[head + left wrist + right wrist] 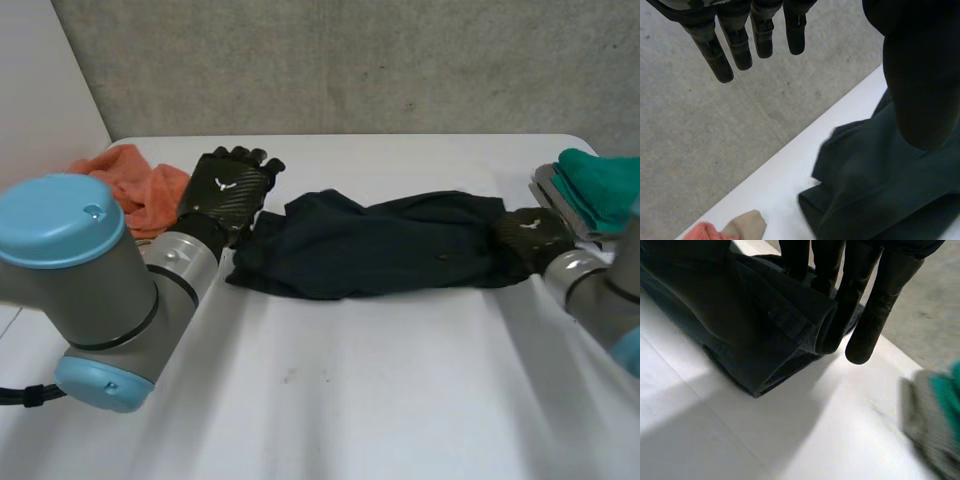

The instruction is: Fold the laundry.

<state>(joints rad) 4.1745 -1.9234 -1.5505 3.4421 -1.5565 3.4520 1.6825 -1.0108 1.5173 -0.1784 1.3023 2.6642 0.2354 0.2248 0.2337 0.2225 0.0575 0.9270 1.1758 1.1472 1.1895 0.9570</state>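
garment (pixel 380 245): looked soft, limp, light; grab corners
left robot hand (pixel 226 190): was straight-fingered, empty
right robot hand (pixel 535 237): pinched garment end on table (pixel 400 400)

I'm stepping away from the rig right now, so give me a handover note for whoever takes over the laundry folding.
Left hand: open, fingers straight, holding nothing, by the left end of the dark garment.
Right hand: pinching the garment's right end between thumb and fingers.
The garment lies bunched lengthwise on the white table, not neatly folded yet.
Orange cloth is crumpled at the far left. Teal cloth sits on a grey stack at the far right.
Left to do: flatten and fold the garment, then probably the orange cloth.
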